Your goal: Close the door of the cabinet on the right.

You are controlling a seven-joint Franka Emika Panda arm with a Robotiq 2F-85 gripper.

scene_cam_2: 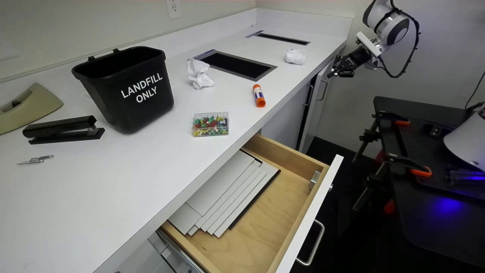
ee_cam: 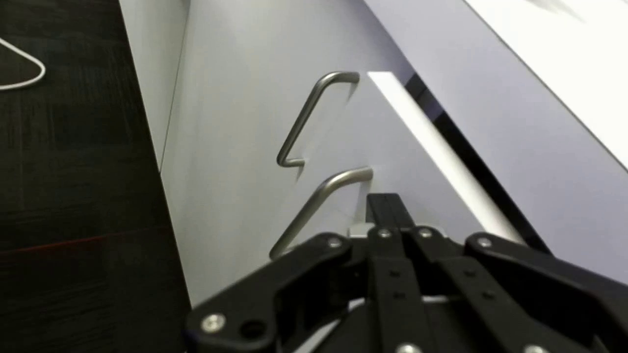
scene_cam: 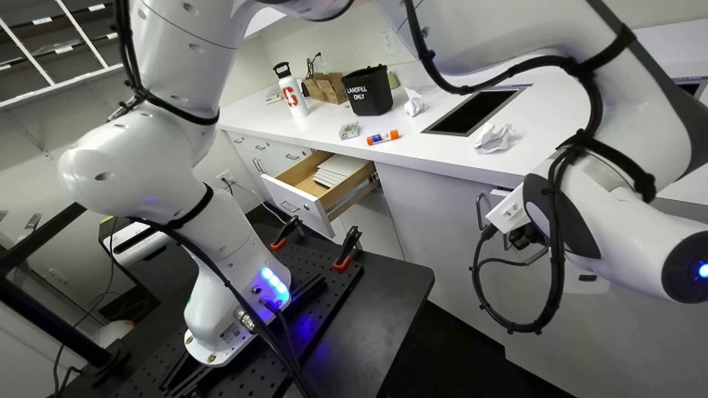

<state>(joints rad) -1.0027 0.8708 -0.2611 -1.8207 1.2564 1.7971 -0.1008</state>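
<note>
The door (scene_cam_2: 315, 110) is a flat white panel with a silver bar handle. It stands partly open at the far end of the counter in an exterior view. In the wrist view the door (ee_cam: 412, 162) shows its white top edge, with a dark gap behind it. The cabinet (scene_cam_2: 305, 117) shows only as this narrow dark gap under the countertop. My gripper (ee_cam: 387, 198) is shut and empty, its fingertips together in front of the door's outer face, beside the handle. Contact is not clear. The gripper (scene_cam_2: 332, 74) is near the door's upper part.
A neighbouring white door (scene_cam: 437, 237) with its own bar handle (ee_cam: 314, 117) sits shut beside the door. The wood-lined drawer (scene_cam_2: 288, 189) is pulled out. The countertop (scene_cam_2: 163, 167) overhangs the fronts. The black robot table (scene_cam: 387, 293) stands before the cabinets.
</note>
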